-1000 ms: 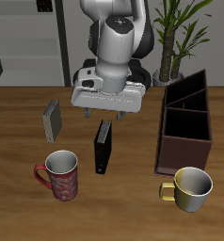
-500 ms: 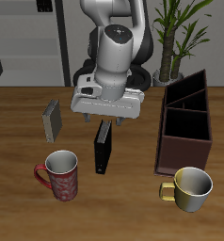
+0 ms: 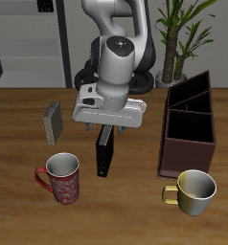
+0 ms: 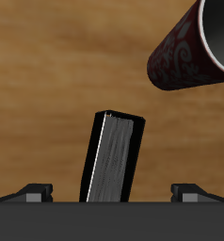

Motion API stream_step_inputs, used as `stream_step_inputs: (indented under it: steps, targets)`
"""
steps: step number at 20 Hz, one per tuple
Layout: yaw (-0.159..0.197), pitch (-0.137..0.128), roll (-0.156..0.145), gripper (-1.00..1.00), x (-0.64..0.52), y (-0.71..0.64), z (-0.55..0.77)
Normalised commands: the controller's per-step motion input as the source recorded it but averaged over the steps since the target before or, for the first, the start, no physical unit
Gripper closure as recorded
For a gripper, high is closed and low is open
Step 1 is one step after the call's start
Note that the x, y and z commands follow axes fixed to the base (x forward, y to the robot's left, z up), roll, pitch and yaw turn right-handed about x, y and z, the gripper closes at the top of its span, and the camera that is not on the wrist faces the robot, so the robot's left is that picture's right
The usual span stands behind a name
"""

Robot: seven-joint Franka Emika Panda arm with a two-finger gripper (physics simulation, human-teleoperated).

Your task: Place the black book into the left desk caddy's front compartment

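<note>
The black book (image 3: 104, 155) stands upright on the wooden table, its pale page edge showing in the wrist view (image 4: 114, 158). My gripper (image 3: 106, 127) hangs open directly above the book's top edge, with one finger (image 4: 35, 192) on each side of it and nothing touching. The left desk caddy (image 3: 187, 153), a dark reddish-brown divided box, stands beside the book at some distance, with its compartments holding nothing I can see.
A red patterned mug (image 3: 60, 178) stands close to the book, nearer the table's front edge, also visible as the red mug (image 4: 194, 52). A yellow mug (image 3: 193, 190) sits in front of the caddy. A small grey book (image 3: 53, 122) stands farther off. A potted plant (image 3: 183, 38) is behind.
The gripper has come down toward the top of the black book, staying open. The book and mugs have not moved.
</note>
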Motion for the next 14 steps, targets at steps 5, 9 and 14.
stream_step_inputs:
  steps: [5,9,14]
  targets:
    - [-0.015,0.024,-0.005,-1.00,0.03,-0.01,-0.15]
    - [-0.014,0.032,-0.001,-1.00,0.00,-0.03,-0.11]
    - [-0.008,0.002,-0.014,1.00,-0.03,-0.04,-0.04]
